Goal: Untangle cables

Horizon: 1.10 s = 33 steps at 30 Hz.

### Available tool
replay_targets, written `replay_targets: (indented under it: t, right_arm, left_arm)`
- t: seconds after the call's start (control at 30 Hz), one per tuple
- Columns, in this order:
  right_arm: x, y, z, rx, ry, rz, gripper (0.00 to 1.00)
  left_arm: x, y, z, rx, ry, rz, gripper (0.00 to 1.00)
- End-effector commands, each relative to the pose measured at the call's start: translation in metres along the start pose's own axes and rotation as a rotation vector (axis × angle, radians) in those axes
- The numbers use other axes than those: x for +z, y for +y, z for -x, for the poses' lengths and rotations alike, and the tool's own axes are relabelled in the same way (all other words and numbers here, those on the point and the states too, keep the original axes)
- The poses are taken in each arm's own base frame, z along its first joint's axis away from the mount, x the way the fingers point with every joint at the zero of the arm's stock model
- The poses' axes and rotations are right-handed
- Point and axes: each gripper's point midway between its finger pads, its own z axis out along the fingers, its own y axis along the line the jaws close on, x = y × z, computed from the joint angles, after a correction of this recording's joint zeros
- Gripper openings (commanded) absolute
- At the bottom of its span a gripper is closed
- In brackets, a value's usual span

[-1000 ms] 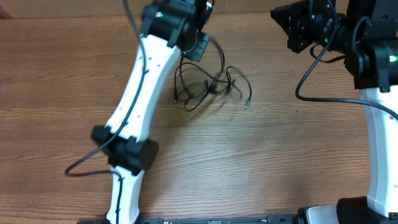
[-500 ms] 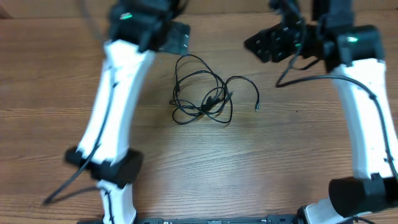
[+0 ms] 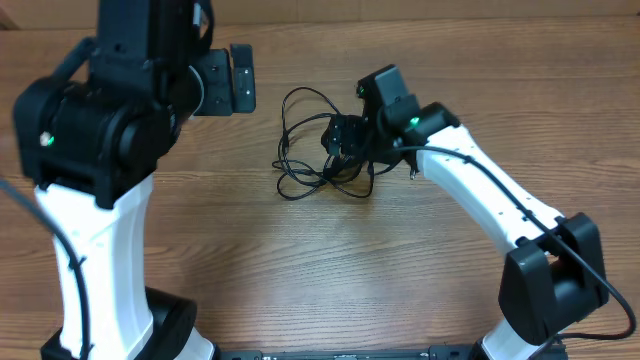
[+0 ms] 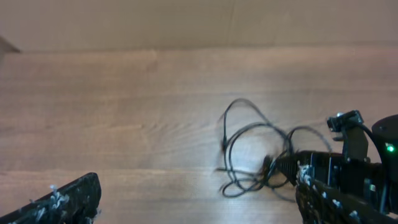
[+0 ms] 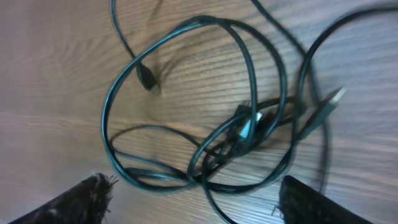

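The cables (image 3: 305, 150) lie as one loose tangle of thin black loops on the wooden table, slightly behind its middle. In the right wrist view the cables (image 5: 211, 124) fill the frame, with plug ends showing among the loops. My right gripper (image 3: 348, 142) hangs over the tangle's right side, open, its fingertips (image 5: 74, 202) wide apart, with loops on the wood between them (image 5: 196, 205). My left gripper (image 3: 242, 80) is open, to the left of and behind the tangle. In its own view the left gripper (image 4: 199, 208) has nothing between its fingers, and the cables (image 4: 255, 149) lie ahead to the right.
The left arm's white link and black joints (image 3: 100, 200) take up the table's left side. From the front right, the right arm (image 3: 490, 210) reaches diagonally toward the tangle. A light wall (image 4: 186, 22) borders the table's far edge.
Both grippers have opened. The left gripper moved left, away from the tangle. The right arm swung down from the back right onto it. The cables settled flat on the table.
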Motion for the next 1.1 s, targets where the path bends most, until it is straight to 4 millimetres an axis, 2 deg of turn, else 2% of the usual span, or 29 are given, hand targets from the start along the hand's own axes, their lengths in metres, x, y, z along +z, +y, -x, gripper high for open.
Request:
replay_targets:
  t: [0.0,0.23,0.47,0.77,0.8,0.83,0.87,0.9,0.97,1.0,1.03,1.07]
  right_arm:
    - [0.014,0.002,-0.006,0.164,-0.051,0.002,0.82]
    - [0.039,0.019,-0.015,0.132,-0.109,0.097,0.8]
    - [0.051,0.005,-0.014,0.136,-0.135,0.05,0.8]
    - [0.087,-0.002,-0.021,0.129,-0.108,0.041,0.79]
    - [0.091,-0.002,-0.021,0.128,-0.11,0.043,0.69]
    - [0.093,-0.001,-0.02,0.127,-0.114,0.047,0.53]
    - [0.094,0.001,-0.018,0.124,-0.121,0.061,0.12]
    - [0.094,0.003,-0.016,0.123,-0.128,0.067,0.04]
    - [0.092,0.011,-0.01,0.106,-0.148,0.098,0.04]
    - [0.087,0.026,-0.004,0.063,-0.154,0.158,0.04]
    - [0.083,0.034,-0.002,0.048,-0.154,0.185,0.04]
    - [0.072,0.051,0.004,0.024,-0.155,0.244,0.04]
  left_arm:
    - [0.008,-0.001,-0.006,0.012,0.039,0.009,1.0]
    - [0.008,-0.002,-0.007,0.027,0.042,0.001,1.0]
    - [0.008,-0.002,-0.007,0.027,0.042,0.001,1.0]
    - [0.008,-0.007,-0.009,0.034,0.051,-0.025,1.0]
    - [0.009,-0.006,-0.009,0.035,0.054,-0.023,1.0]
    - [0.01,-0.006,-0.01,0.036,0.057,-0.023,1.0]
    - [0.011,-0.007,-0.011,0.038,0.063,-0.021,1.0]
    - [0.012,-0.007,-0.012,0.039,0.068,-0.02,1.0]
    - [0.016,-0.007,-0.015,0.041,0.084,-0.016,1.0]
    - [0.019,-0.007,-0.018,0.045,0.098,-0.013,1.0]
    - [0.021,-0.007,-0.019,0.046,0.106,-0.011,1.0]
    - [0.024,-0.007,-0.022,0.049,0.119,-0.007,1.0]
